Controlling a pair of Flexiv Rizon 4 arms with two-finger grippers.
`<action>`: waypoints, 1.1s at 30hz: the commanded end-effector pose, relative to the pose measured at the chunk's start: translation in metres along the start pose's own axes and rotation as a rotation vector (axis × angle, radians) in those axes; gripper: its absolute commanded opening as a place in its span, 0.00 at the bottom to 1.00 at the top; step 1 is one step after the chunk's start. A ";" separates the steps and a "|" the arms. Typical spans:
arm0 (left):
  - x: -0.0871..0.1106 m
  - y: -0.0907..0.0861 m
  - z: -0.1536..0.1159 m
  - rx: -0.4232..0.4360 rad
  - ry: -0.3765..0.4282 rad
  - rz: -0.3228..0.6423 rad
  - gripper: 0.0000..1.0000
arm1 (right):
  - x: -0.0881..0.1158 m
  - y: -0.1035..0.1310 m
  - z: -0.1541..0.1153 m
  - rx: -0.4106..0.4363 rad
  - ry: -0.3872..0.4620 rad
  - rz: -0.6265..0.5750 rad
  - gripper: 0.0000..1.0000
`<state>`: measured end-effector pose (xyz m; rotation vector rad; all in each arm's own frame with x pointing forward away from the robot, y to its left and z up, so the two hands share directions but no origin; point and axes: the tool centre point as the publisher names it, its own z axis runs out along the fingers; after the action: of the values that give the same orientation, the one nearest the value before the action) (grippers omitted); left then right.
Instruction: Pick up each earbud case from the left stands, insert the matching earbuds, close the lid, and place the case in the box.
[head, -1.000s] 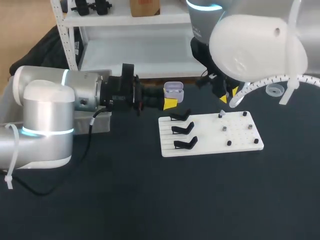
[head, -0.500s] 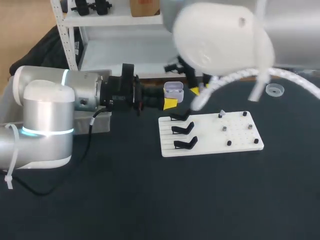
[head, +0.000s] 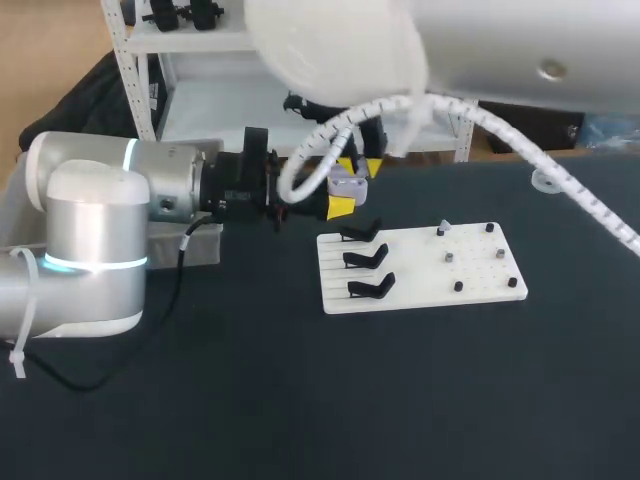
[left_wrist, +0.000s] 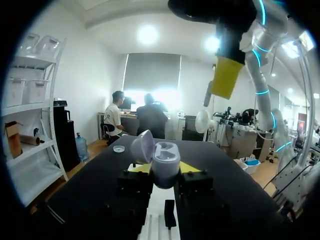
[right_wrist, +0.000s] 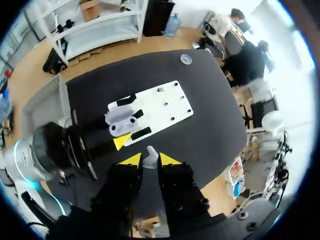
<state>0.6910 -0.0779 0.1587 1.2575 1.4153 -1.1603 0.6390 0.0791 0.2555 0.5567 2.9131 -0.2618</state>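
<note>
Bench (head: 300, 400), black, seen from above. Our right arm (head: 480, 50) covers its far edge in the head view and half hides the grippers. A white board (head: 420, 265) lies near the middle. Beyond the board's far-left corner, our left gripper (left_wrist: 164, 167) clamps the open earbud case (right_wrist: 121, 122) above the bench. Our right gripper (right_wrist: 149, 159) hangs over the case, pinching a white earbud (right_wrist: 150, 161), whose detail we cannot make out.
</note>
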 end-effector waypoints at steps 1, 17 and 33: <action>0.000 0.000 0.000 0.001 -0.002 0.001 0.00 | -0.009 0.011 0.002 -0.006 -0.007 0.018 0.00; 0.000 0.000 0.000 0.001 -0.002 0.001 0.00 | -0.019 0.017 0.034 -0.038 -0.004 -0.050 0.00; 0.000 0.000 0.000 0.001 -0.002 0.001 0.00 | -0.024 0.019 0.047 -0.028 0.008 -0.046 0.00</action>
<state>0.6910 -0.0779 0.1587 1.2574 1.4152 -1.1603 0.6723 0.0781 0.2120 0.4854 2.9341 -0.2245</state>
